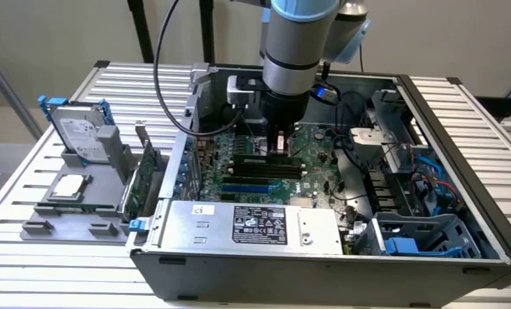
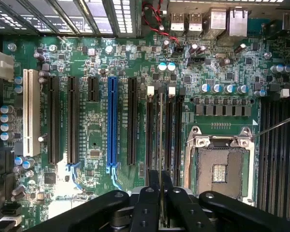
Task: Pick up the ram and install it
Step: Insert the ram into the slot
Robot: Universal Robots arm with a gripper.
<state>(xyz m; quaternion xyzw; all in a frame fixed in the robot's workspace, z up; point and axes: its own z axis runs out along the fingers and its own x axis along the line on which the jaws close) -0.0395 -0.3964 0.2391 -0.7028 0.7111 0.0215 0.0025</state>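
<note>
Ram (image 2: 161, 145), pinched edge-on by the gripper (image 2: 161, 193), stands aligned over a black slot (image 2: 149, 137) at frame centre, for seating.

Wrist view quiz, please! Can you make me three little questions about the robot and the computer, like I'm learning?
1. True or false: the gripper is shut on the slim green ram stick over the green motherboard.
2. The long slot standing between black slots is: A red, B blue, C yellow.
3. Fill in: the silver box-shaped hard drive with blue rails stands ____ the dark grey metal computer case.

Key: 1 true; 2 B; 3 outside.
</note>
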